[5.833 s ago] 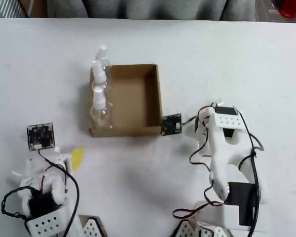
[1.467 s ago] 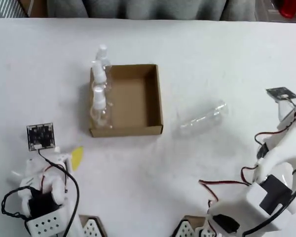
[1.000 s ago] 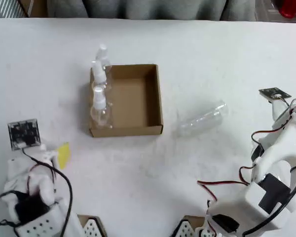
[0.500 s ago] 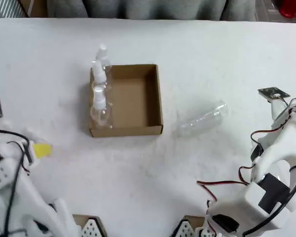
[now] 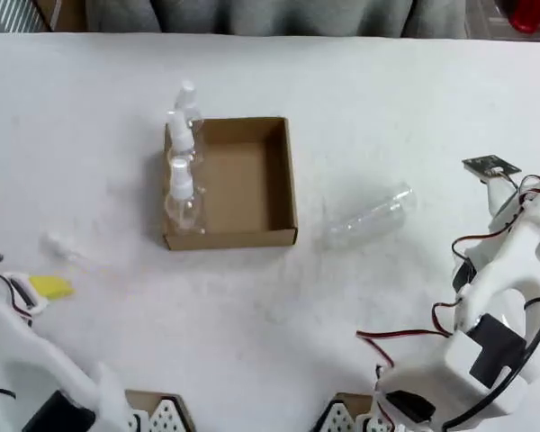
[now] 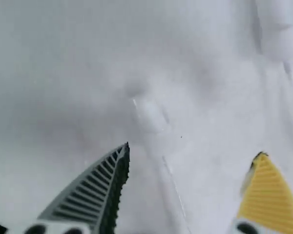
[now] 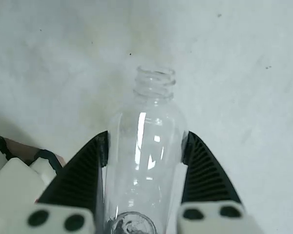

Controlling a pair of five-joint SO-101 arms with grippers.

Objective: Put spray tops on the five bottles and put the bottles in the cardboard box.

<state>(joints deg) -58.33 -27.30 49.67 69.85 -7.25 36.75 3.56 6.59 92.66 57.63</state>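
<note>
Right gripper (image 7: 146, 135): I have it clamped on an uncapped clear bottle (image 7: 145, 165), one finger on each side of its body.
Left gripper (image 6: 192, 149): mine too, spread wide, holding nothing, low over the table (image 6: 63, 58).
Spray top (image 6: 149, 114): lies on the table just beyond the left fingertips.
Second bare bottle (image 5: 369, 219): on its side, right of the cardboard box (image 5: 291, 180).
Capped bottles (image 5: 182, 193): three, upright along the box's left wall.

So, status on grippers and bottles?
Left gripper open over white spray top. Right gripper shut on clear uncapped plastic bottle. Second clear bottle lies beside brown cardboard box.
</note>
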